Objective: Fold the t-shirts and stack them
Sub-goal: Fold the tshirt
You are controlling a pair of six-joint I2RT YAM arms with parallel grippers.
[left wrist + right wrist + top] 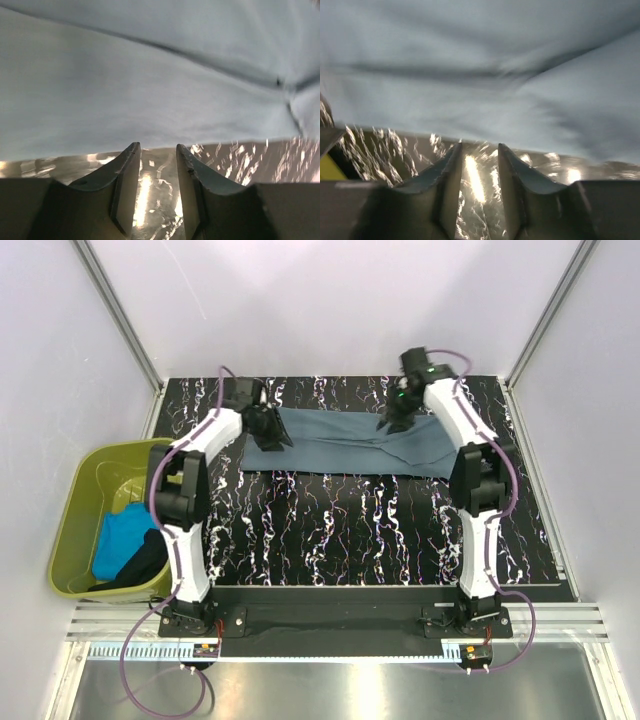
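Slate grey-blue t-shirt (350, 445) lies spread across the far part of the table (330, 530), a long flat strip running left to right, with shallow creases toward its right end. Thin soft knit by the look of it: light, limp, no stiffness of its own, likely to sag and drag if lifted from one point, so it wants two holds taken together. Left gripper (268, 430) sits at the shirt's left end, right gripper (393, 422) over the right half near the far edge. Both wrist views show the same: fingers parted a little, bare glossy tabletop in the gap, nothing pinched, the cloth's hem just beyond the tips of the left gripper (157, 147) and the right gripper (479, 146). Best hold, in my judgement, is the hem or a corner, one finger slid under the edge, since the table looks slick and a top-down pinch may only bunch the fabric. Right wrist picture is blurred; fine wrinkles cannot be read there. Off the table's left side stands an olive-green tub (70, 510) holding the turquoise t-shirt (120, 535) and the black t-shirt (145, 560), crumpled together, well apart from the grey one. Nothing lies on the marbled surface between shirt and arm bases; the arms' own elbows and purple cables are the only crowding.
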